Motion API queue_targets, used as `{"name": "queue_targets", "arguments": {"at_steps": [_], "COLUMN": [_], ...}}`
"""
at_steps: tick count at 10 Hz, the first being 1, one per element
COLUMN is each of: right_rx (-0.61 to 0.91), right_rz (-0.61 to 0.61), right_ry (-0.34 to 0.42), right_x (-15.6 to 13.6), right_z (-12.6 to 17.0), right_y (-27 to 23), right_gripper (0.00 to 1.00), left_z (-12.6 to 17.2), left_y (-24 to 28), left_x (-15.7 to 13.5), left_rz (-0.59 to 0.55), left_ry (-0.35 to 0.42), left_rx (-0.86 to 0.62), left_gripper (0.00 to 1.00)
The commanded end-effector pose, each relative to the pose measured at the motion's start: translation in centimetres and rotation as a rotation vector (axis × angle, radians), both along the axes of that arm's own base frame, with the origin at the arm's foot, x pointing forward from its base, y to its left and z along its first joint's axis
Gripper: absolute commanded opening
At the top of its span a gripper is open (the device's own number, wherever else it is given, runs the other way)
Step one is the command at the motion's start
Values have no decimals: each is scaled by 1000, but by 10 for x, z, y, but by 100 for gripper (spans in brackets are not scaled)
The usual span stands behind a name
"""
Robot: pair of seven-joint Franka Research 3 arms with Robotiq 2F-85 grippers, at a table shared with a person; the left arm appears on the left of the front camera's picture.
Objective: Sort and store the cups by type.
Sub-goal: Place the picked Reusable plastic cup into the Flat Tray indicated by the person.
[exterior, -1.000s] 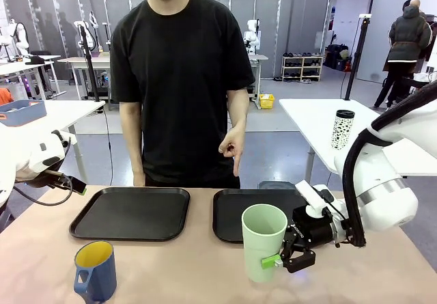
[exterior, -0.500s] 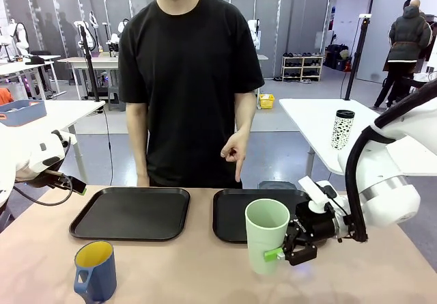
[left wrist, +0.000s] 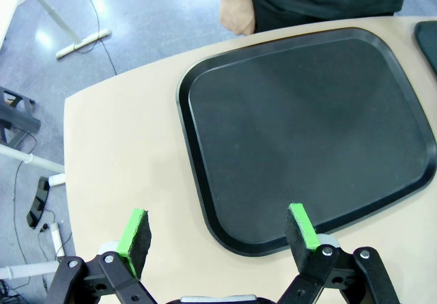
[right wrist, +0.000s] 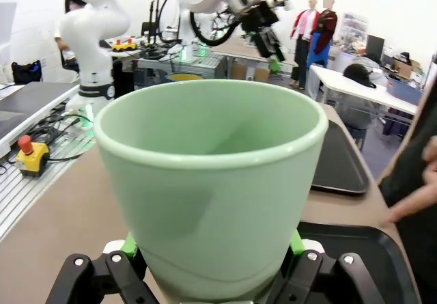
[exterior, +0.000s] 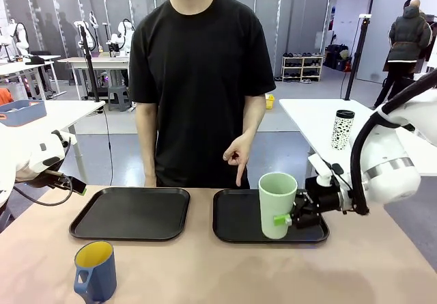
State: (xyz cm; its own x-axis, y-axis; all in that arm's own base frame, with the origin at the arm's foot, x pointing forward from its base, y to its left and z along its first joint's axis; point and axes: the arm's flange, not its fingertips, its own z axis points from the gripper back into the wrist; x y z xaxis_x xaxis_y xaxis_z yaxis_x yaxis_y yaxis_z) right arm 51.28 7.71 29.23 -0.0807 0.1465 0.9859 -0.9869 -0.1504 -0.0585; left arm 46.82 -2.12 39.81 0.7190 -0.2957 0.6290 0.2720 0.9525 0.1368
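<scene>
Front view showed the right gripper [exterior: 281, 218] clamped on the low part of the green tumbler [exterior: 276, 195]. The tumbler stood upright over the near part of the right tray [exterior: 235, 216]. Whether its bottom touched the tray could not be told. The person's hand [exterior: 237, 157] pointed one finger down at the far edge of that tray. The blue mug [exterior: 94, 271] sat on the table [exterior: 205, 273] at the near left, just in front of the left tray [exterior: 130, 213]. Nothing lay on that tray.

Right wrist view showed the tumbler very close, with green pads [right wrist: 295, 241] pressed on each side of its base. Left wrist view showed the left gripper [left wrist: 217, 229] with its fingers wide apart and nothing between them. It hung over the table at the edge of the left tray.

The step in hand looked like putting the tumbler on the right tray, where the finger pointed. The next move would likely be to bring the tumbler down until it stood flat. Then the fingers would need to let go and slide back without bumping it, since a tall cup could tip. The mug was not yet sorted. It would likely go on the left tray, and the left gripper was the closer one.
</scene>
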Motion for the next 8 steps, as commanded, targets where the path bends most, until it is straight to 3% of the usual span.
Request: {"name": "queue_targets", "arguments": {"at_steps": [1,4,8], "right_rx": [16,59,102], "right_rz": [-23,-76,-123], "right_ry": [49,55,76], "right_x": [32,61,71], "right_z": [0,-2,-4], "right_y": [2,-6,-15], "right_gripper": [85,85,85], "left_z": [1,1,1], "left_y": [-1,-1,-1], "left_x": [1,1,1], "left_rz": [3,3,3], "left_ry": [-2,-2,-2], "left_rx": [0,0,0], "left_gripper": [100,100,100]}}
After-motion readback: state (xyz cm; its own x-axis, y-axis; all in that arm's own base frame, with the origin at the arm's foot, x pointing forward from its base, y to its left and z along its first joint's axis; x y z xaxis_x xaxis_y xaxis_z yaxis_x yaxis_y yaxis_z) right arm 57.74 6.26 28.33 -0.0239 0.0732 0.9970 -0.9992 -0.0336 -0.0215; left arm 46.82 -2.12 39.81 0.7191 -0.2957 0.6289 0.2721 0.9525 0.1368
